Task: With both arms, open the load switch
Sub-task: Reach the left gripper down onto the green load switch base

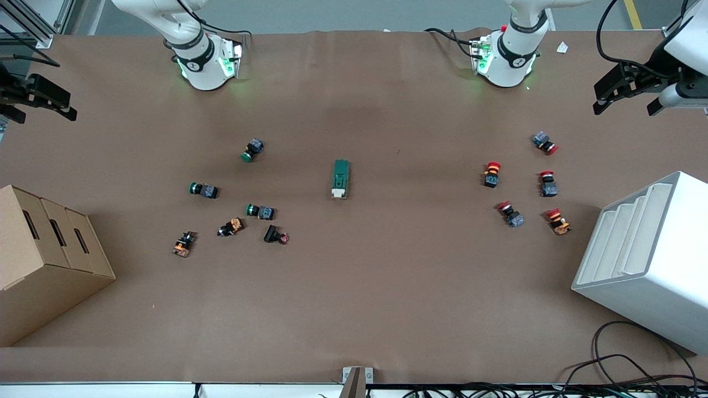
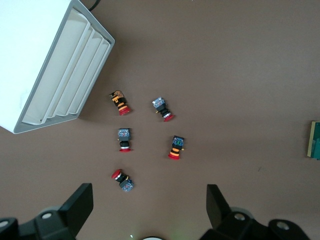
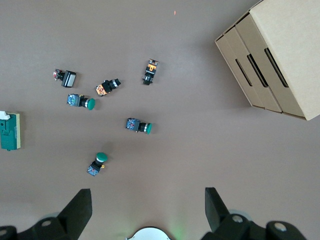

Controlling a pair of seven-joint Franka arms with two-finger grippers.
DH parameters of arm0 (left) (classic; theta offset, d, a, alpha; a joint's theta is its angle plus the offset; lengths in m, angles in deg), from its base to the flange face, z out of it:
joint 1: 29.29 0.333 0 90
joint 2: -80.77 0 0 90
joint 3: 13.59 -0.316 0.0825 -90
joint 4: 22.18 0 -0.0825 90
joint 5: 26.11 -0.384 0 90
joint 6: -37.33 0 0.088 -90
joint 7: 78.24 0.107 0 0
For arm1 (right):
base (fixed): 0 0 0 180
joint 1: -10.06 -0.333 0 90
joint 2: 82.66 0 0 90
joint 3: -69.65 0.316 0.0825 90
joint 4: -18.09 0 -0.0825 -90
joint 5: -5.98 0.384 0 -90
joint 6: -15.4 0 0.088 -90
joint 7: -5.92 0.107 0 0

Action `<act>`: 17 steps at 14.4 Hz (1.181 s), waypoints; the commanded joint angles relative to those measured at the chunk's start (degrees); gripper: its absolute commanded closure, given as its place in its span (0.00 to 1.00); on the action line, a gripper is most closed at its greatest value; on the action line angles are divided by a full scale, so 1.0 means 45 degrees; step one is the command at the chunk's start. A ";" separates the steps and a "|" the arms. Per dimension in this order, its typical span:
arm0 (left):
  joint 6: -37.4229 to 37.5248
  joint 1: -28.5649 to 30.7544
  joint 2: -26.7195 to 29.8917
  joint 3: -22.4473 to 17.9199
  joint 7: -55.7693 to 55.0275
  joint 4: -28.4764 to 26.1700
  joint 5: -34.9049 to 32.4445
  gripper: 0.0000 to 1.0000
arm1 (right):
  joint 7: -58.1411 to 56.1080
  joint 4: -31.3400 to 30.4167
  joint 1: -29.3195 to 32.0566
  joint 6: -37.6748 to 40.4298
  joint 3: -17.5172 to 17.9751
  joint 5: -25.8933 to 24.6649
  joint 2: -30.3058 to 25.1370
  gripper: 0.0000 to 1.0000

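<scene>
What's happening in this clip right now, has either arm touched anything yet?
Nothing is being handled yet. The load switch lies untouched at the middle of the table, white lever end toward the front camera. The left end effector hangs open over the table's edge at the left arm's end, above the red-capped buttons and white tray. The right end effector hangs open at the right arm's end, near the green-capped buttons and cardboard box.

Both arms raised, waiting. Left gripper [image 1: 628,95] at frame's upper right edge, fingers spread; right gripper [image 1: 41,102] at upper left edge, fingers spread.
</scene>
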 commanded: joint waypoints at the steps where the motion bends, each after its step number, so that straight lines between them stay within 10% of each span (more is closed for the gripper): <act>1: 0.0098 0.0036 0.0157 0.0039 0.0185 0.0045 -0.0213 0.00 | -0.0072 -0.0102 -0.0012 0.0040 0.0007 -0.0083 -0.0151 0.00; 5: 0.0040 -0.0178 -0.0485 0.0233 -0.0088 0.0765 -0.0116 0.00 | -0.0052 -0.0082 -0.0031 0.0040 0.0007 -0.0083 -0.0151 0.00; 11: -0.2652 -0.1153 -0.2181 0.3254 -0.5112 0.0142 -0.0015 0.00 | -0.0052 -0.0082 -0.0031 0.0040 0.0007 -0.0083 -0.0151 0.00; 17: -0.4917 -0.5231 -0.5756 0.4335 -1.3202 0.0123 -0.4996 0.00 | -0.0014 -0.0063 0.0066 -0.0097 0.0007 -0.0083 -0.0035 0.00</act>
